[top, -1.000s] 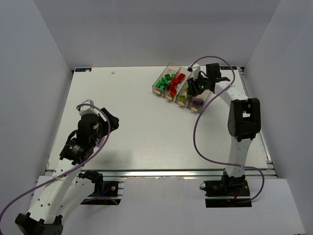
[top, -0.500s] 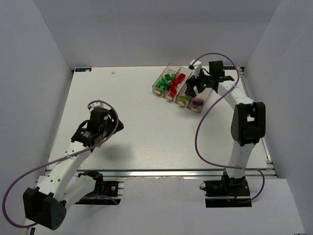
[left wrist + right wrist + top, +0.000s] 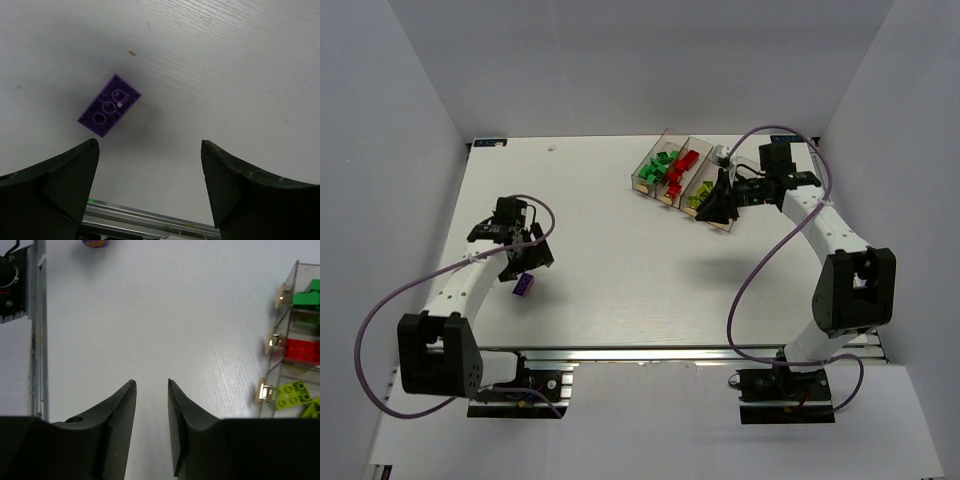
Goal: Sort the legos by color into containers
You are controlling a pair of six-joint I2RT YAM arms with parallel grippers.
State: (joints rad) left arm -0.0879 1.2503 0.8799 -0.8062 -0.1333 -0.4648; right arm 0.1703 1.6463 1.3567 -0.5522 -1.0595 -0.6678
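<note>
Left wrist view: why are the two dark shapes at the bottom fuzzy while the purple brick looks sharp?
Left wrist view: the gripper's fingers sit close to the lens, so their edges blur, while the purple brick on the table is in focus, with a soft grey shadow beside it. Top external view: evenly lit, the same brick small but clear.

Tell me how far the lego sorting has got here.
Done: green bricks, red bricks and yellow-green bricks sit in separate compartments of the clear plastic bin row. In hand: nothing; the left gripper hangs open over one purple plastic brick lying on the white table. The right gripper is empty near the bins. Left: bin that purple brick.
</note>
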